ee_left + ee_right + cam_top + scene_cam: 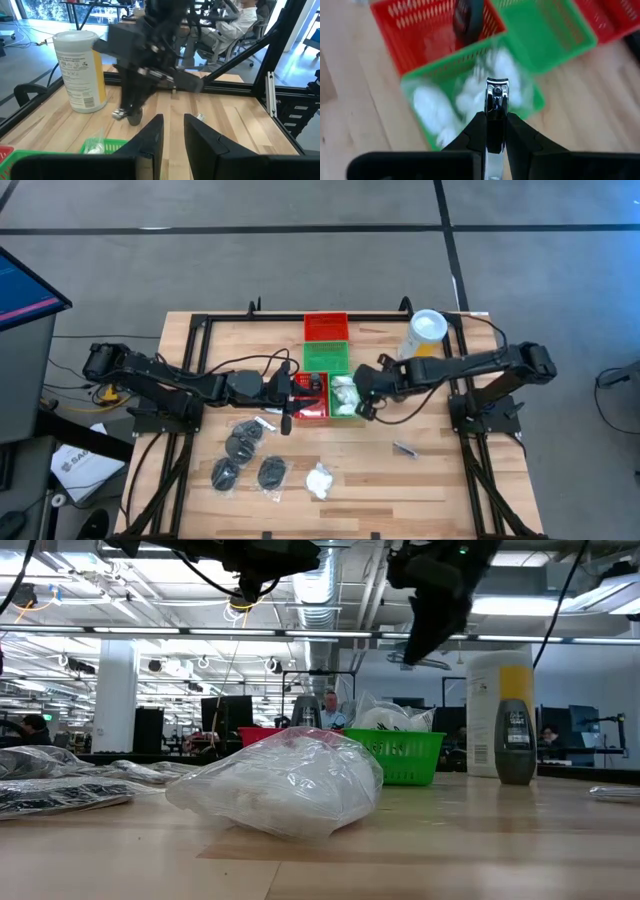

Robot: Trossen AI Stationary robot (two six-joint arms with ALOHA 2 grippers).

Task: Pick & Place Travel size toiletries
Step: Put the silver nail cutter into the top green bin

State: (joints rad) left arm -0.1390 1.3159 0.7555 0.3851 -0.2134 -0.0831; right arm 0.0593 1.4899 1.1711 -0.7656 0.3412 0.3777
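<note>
My right gripper hovers over the near green tray, which holds white puffy lumps; it is shut on a shiny metal nail clipper. My left gripper is open and holds nothing; it hangs beside the near red tray. On the table near the front lie packets with dark round discs and a clear packet of white puffs, large in the low view. A thin small item lies to the right. My right gripper pinches the nail clipper between its two fingers, which lie along it. The clipper's shiny end sticks out past the fingertips. It is lifted clear above the green tray; in the left wrist view the clipper's end shows below the gripper.
Two more trays, red and green, stand toward the far edge. The tall yellow canister with a white lid stands right of them, with a small dark bottle beside it. A black frame borders the table. People sit in the room behind.
</note>
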